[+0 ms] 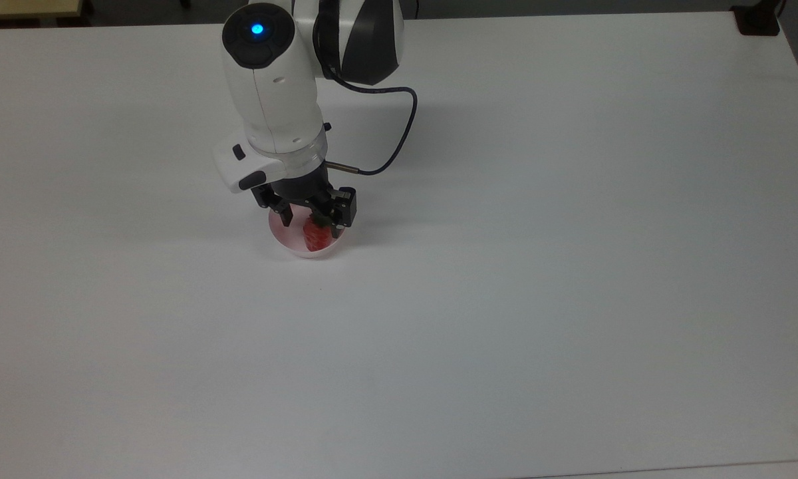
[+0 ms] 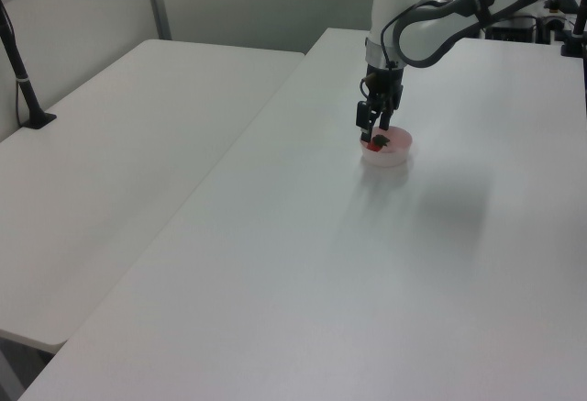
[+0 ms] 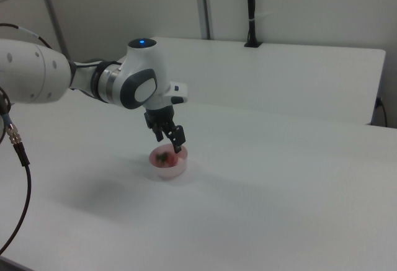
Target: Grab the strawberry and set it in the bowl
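The near part of the white table (image 1: 439,366) in the top view is bare surface. Further in, toward the top view's left of centre, stands the pale pink bowl (image 1: 286,241), small and round, its far rim covered by the black hand of the arm. The strawberry (image 1: 315,235) lies inside the bowl, red body toward the near wall and dark green cap pointing away toward the arm. In the right view the strawberry (image 3: 164,157) shows as a red patch with a dark leafy spot resting low in the bowl (image 3: 169,168).

Directly over the bowl hangs the gripper (image 1: 310,219). Its 2 fingers (image 1: 284,214) stand apart, 1 on each side of the fruit's cap end, and neither is pressed on the fruit; the strawberry rests free in the bowl. In the left view the gripper (image 2: 372,139) points down just above the bowl (image 2: 389,156), and in the right view the gripper (image 3: 171,142) sits just above the bowl's rim.

Behind it rises the white robot arm (image 1: 272,86), a blue light glowing on its top joint, with a dark cable (image 1: 399,143) looping out to the top view's right. A 2nd white table (image 2: 138,135) adjoins on the left view's left, with a black post (image 2: 20,66) at its far edge
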`<state>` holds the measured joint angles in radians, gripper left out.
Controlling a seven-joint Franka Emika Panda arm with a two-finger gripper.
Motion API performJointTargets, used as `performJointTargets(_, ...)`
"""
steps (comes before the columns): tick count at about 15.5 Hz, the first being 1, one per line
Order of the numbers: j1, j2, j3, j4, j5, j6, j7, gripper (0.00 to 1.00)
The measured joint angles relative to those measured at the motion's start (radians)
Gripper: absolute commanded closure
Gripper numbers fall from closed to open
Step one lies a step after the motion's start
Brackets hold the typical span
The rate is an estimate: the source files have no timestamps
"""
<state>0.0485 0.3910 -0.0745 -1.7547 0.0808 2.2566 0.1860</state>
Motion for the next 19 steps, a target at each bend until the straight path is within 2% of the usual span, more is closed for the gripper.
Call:
performJointTargets(3,-0.002,-0.019,0.0,0.014,0.0,-0.008,0.0,0.0)
performJointTargets(5,-0.011,-0.06,-0.002,0.032,0.0,-0.081,0.002,0.0)
performJointTargets(10,-0.049,-0.233,-0.008,0.152,0.0,-0.471,0.003,0.0)
performJointTargets(15,-0.056,-0.413,-0.015,0.167,0.0,-0.749,0.01,0.0)
performJointTargets(19,-0.029,-0.453,-0.035,0.155,-0.018,-0.782,0.004,0.0)
